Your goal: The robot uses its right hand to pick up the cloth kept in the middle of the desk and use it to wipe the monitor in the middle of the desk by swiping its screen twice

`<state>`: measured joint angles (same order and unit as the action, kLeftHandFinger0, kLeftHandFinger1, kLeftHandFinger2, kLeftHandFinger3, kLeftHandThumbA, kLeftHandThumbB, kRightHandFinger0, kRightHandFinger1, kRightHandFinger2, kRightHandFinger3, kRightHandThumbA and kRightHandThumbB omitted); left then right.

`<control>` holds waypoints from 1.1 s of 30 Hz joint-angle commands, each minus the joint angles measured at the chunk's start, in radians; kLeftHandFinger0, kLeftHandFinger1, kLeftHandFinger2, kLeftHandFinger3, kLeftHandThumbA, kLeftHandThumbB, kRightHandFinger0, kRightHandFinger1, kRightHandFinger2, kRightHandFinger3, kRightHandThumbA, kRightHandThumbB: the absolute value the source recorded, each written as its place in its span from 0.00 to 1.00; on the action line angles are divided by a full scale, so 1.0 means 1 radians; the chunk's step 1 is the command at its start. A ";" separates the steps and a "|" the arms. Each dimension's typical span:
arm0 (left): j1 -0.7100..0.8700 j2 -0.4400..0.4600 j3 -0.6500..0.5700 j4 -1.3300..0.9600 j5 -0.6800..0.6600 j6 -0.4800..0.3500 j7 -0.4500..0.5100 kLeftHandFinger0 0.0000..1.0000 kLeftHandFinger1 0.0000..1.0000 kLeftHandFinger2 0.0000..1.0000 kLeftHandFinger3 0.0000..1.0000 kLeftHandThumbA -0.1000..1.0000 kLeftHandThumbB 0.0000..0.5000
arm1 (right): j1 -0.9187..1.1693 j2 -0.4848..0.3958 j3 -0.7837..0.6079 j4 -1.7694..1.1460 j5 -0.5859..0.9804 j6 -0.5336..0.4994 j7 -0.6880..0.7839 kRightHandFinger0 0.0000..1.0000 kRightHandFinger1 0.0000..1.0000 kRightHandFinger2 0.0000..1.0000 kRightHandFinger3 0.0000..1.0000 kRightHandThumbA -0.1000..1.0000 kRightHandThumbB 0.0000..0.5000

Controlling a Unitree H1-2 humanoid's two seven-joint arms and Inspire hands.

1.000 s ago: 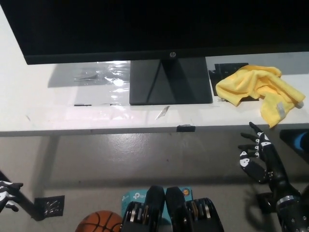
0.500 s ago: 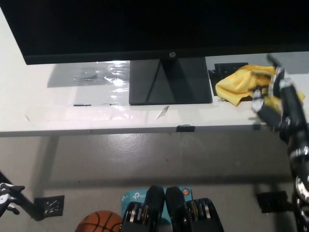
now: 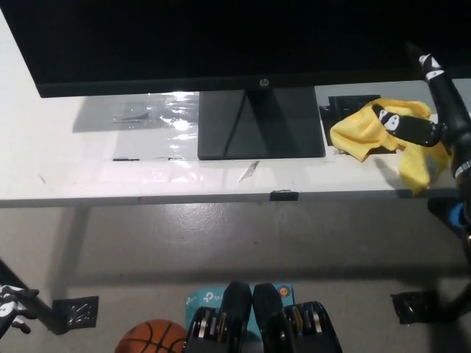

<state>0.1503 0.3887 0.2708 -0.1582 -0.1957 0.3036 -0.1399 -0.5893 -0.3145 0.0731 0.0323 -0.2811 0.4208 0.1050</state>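
Yellow cloth [image 3: 368, 134] lies bunched on the white desk [image 3: 96, 165], right of the monitor [image 3: 221, 40] stand. Head view: the black right robot hand [image 3: 430, 110] hangs over it, fingers spread, nothing gripped. Risk: closing on a loose fold lets it slip. The black left robot hand [image 3: 11, 305] rests lower left, fingers indistinct.

My black right hand [image 3: 427, 110] reaches over the desk's right end with fingers spread apart, holding nothing. My black left hand [image 3: 11, 305] rests low, off the desk's left corner.
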 commanded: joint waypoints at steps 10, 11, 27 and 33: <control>0.028 0.017 0.009 -0.029 -0.012 0.003 -0.014 0.39 0.44 0.60 0.79 0.37 0.32 | -0.070 -0.057 0.058 0.278 -0.044 -0.041 -0.003 1.00 1.00 1.00 1.00 0.72 0.60; 0.029 0.017 0.009 -0.029 -0.012 0.005 -0.013 0.39 0.44 0.60 0.80 0.37 0.32 | -0.071 -0.059 0.058 0.285 -0.043 -0.042 -0.002 1.00 1.00 1.00 1.00 0.72 0.60; 0.055 0.010 0.011 -0.043 -0.006 -0.005 -0.008 0.40 0.46 0.61 0.79 0.38 0.32 | -0.145 -0.072 0.119 0.417 -0.108 -0.091 -0.039 1.00 1.00 1.00 1.00 0.80 0.65; 0.061 0.002 0.019 -0.036 -0.022 -0.012 -0.013 0.39 0.44 0.59 0.77 0.37 0.35 | -0.174 -0.053 0.138 0.439 -0.129 -0.090 -0.059 1.00 1.00 1.00 1.00 0.84 0.67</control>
<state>0.1995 0.3790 0.2777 -0.1669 -0.2002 0.3050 -0.1397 -0.6886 -0.3627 0.2027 0.4738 -0.3722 0.3889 0.0925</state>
